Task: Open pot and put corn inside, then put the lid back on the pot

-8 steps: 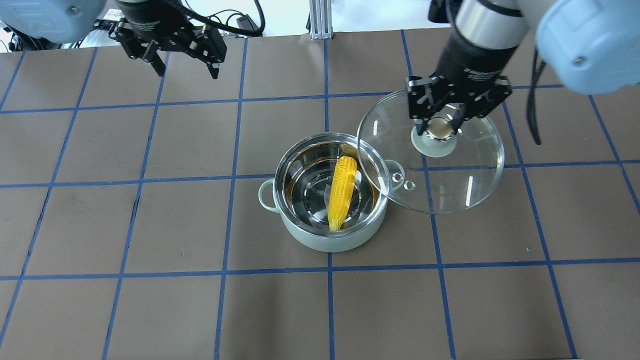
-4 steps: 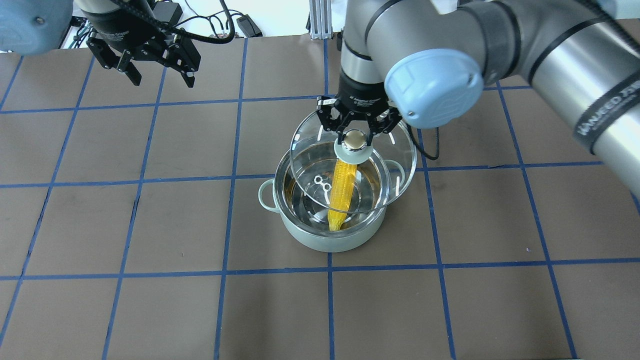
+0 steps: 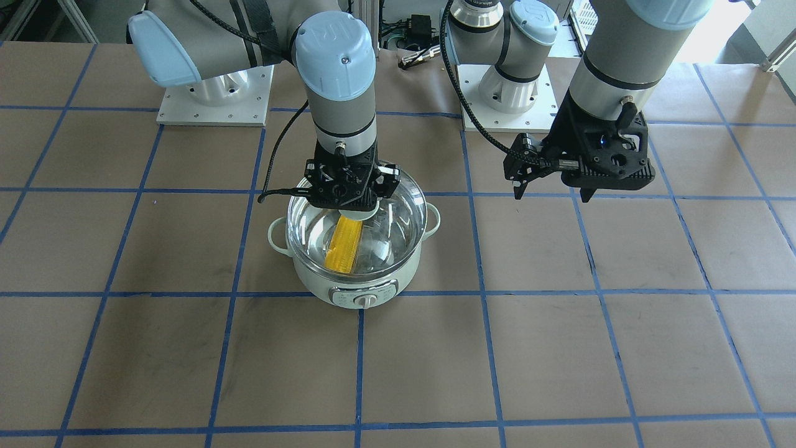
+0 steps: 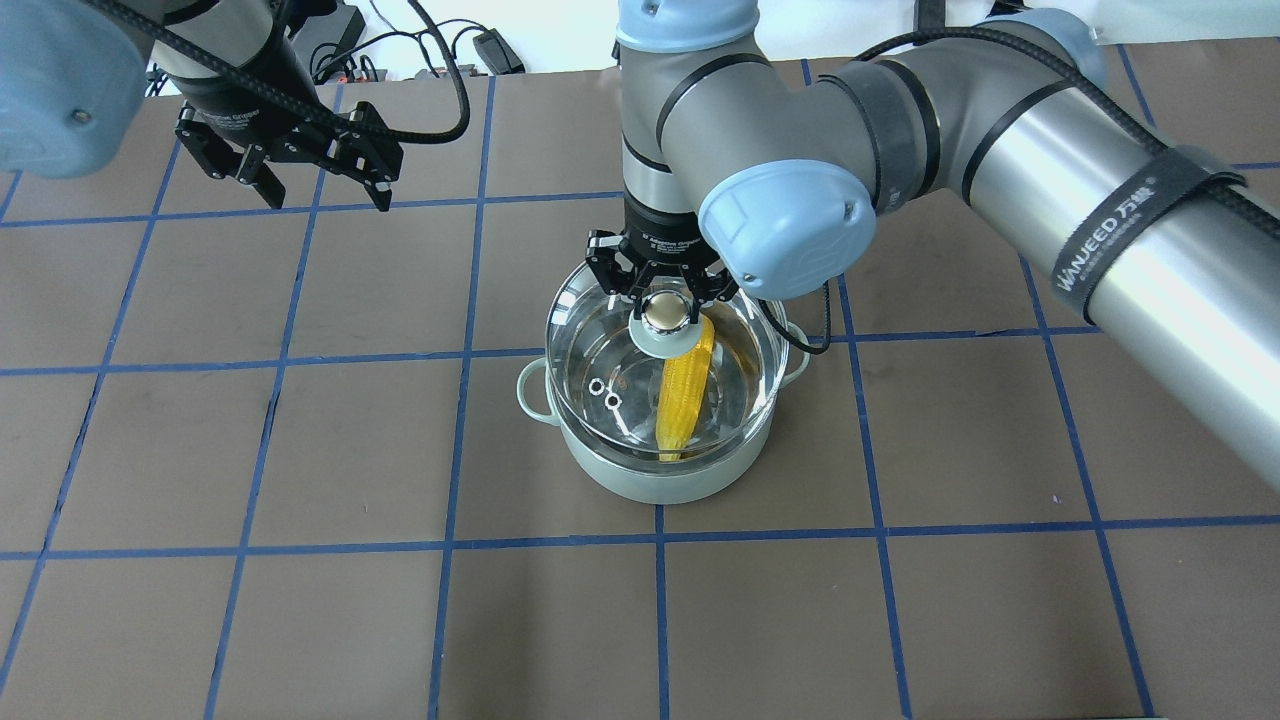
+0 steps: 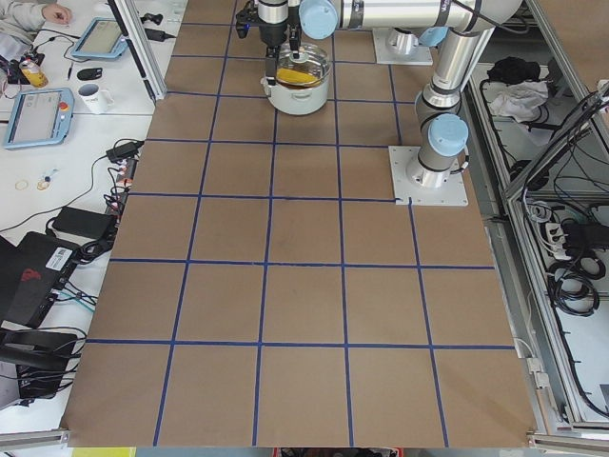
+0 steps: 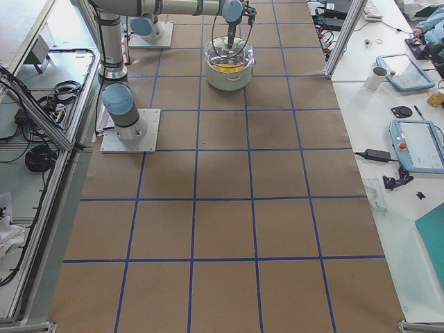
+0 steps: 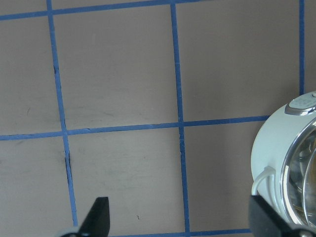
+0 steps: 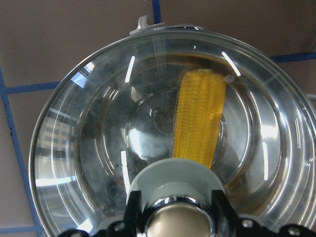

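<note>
The lid (image 4: 605, 350) is held by its knob (image 4: 668, 312), on which the right claw (image 4: 665, 300) is clamped from straight above, so the lid hangs directly beneath that claw and directly over the pot (image 4: 650, 487), which stands on the desk (image 4: 900, 620). The glass is seen to be level and almost concentric with the pot's mouth, perhaps set a touch toward the far side in the overhead view; whether its metal rim is already touching the pot's rim cannot be told. The corn (image 4: 682, 395) is seen through the glass, lying inside the pot with its long axis running from the robot's side to the far side, the pointed end toward the robot, and no part of it appears to stand above the rim. The step in hand is judged to be the seating of the lid: a short straight descent, then a release. The left claw (image 4: 328, 195) is held with its fingers apart and empty, well apart from the pot on the robot's left, so the right arm is by far the nearer.
</note>
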`<move>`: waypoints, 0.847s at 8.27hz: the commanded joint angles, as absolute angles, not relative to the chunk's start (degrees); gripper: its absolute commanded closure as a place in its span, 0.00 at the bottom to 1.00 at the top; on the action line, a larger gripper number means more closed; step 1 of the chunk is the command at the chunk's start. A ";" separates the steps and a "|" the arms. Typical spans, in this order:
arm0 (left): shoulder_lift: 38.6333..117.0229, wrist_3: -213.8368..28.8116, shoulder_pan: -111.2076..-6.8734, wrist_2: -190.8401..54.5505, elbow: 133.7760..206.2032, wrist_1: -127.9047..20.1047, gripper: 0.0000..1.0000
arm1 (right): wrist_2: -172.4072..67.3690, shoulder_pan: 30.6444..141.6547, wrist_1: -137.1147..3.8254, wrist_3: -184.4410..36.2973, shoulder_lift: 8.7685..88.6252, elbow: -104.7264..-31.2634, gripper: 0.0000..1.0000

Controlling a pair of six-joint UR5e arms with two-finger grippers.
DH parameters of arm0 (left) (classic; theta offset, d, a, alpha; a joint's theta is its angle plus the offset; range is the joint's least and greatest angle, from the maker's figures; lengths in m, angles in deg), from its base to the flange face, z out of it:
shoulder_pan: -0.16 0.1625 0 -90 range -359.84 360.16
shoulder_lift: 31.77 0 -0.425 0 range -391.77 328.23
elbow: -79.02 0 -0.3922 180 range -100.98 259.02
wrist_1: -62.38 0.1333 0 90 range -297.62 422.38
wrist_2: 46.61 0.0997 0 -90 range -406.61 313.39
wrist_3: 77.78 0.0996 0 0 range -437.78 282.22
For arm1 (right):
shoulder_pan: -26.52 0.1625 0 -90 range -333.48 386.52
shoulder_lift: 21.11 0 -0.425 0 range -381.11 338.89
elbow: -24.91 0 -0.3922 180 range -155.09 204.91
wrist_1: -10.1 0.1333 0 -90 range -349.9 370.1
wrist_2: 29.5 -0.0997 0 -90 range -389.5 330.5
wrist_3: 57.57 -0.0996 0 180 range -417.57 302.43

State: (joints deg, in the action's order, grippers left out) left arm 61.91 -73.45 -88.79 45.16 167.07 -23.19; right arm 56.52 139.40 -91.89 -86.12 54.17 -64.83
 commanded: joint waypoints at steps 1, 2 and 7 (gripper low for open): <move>61.66 -73.65 -88.79 45.85 167.61 -22.79 0.00 | 57.16 139.81 -92.64 -86.14 53.86 -65.53 0.69; 61.66 -74.61 -88.79 45.85 167.70 -22.70 0.00 | 58.38 139.81 -92.73 -85.61 53.86 -65.53 0.69; 61.75 -77.87 -88.79 47.94 167.79 -22.96 0.00 | 58.57 139.81 -94.31 -85.87 53.16 -65.79 0.69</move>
State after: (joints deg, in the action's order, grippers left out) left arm 61.69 -77.94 -88.79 46.02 167.70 -22.83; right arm 58.68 139.81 -93.62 -85.62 53.65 -65.67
